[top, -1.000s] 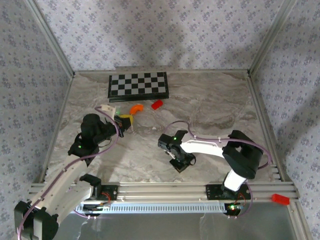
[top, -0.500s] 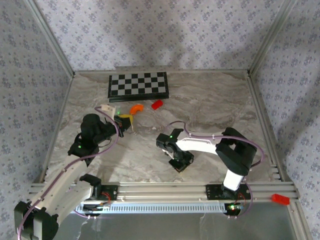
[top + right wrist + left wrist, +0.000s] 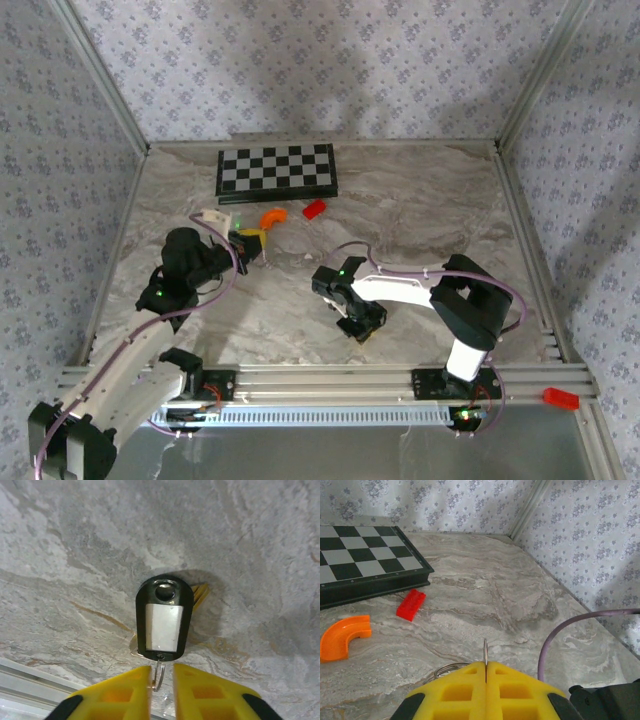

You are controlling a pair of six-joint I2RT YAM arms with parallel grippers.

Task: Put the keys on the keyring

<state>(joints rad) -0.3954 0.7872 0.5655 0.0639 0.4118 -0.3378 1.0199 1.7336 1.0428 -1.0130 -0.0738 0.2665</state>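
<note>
**Right arm shifts, keys loose on the marble**

Right arm's elbow has swung a little toward nine o'clock since a second ago, and the fingers of the right gripper (image 3: 161,672) have eased apart; the left arm has not budged.

From the right wrist, the keys (image 3: 164,622) lie flat on the table (image 3: 260,540), a dark tag with a pale centre. The small wire loop (image 3: 158,676) at the tag's end sits in the gap between the yellow fingers, which do not look closed on it. From above, that spot is about five o'clock of the table's middle.

Over at nine o'clock the left gripper (image 3: 485,665) is pressed together, pinching the keyring (image 3: 451,669) by a thin edge, just short of the orange curved piece (image 3: 342,637).

Keys and keyring are well apart. My worry is the pickup: close on that fine loop alone and the tag could swing or slip free. The ring, held by so little, could twist when the keys are pushed on.
</note>
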